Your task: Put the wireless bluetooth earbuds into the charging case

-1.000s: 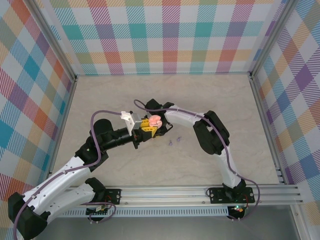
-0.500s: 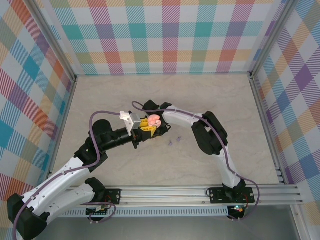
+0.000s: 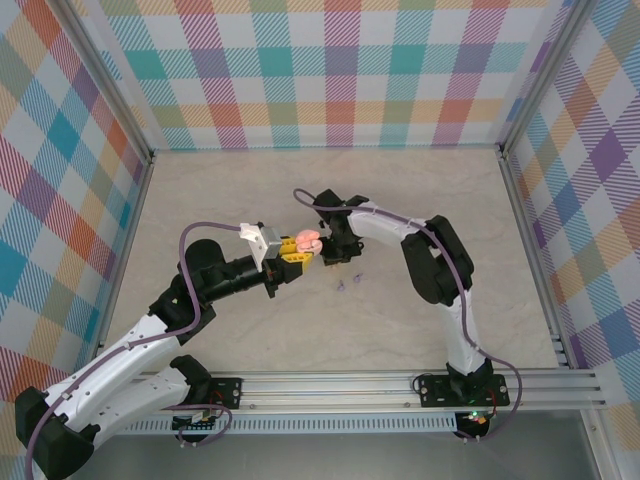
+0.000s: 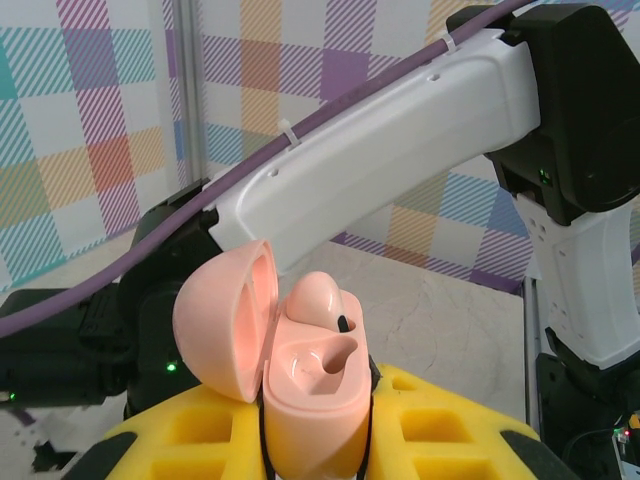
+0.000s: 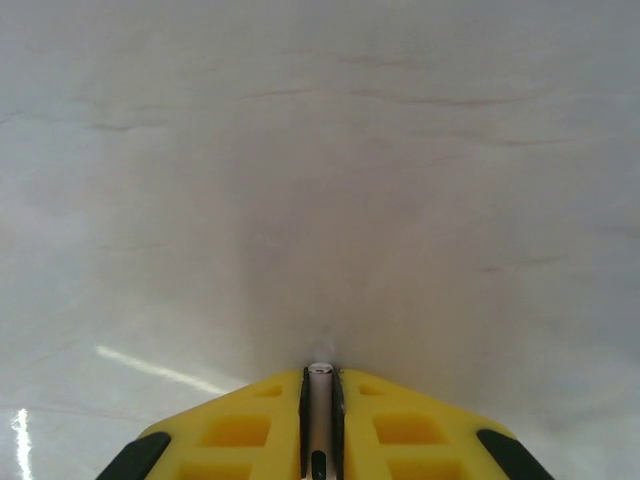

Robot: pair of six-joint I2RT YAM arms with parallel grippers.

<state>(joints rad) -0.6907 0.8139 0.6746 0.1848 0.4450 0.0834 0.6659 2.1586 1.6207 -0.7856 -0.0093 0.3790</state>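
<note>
Step in hand, as judged: seating a second bud in the open charging case (image 4: 310, 400).

Left gripper (image 4: 315, 425): its yellow fingers are clamped on the case body from both sides, with the lid (image 4: 225, 325) swung open to its left. One pink earbud (image 4: 318, 298) sits in the socket farther from the fingers. The nearer socket (image 4: 325, 362) is empty.

Right gripper (image 5: 319, 378): the fingers are pressed almost together on a slim pale piece (image 5: 319, 385). You may take this for an earbud stem, but it cannot be confirmed. The gripper is over bare table (image 5: 320, 150), just beside the case. Two lilac earbuds (image 3: 342, 287) lie on the table near this gripper, on its arm-base side.

Recommendations:
- Hold the case level and motionless.
- Bring the piece over the empty socket and align its stem with the recess.
- Descend straight, clear of the lid and the seated bud.
- Spread the fingers only once it bottoms out.
</note>
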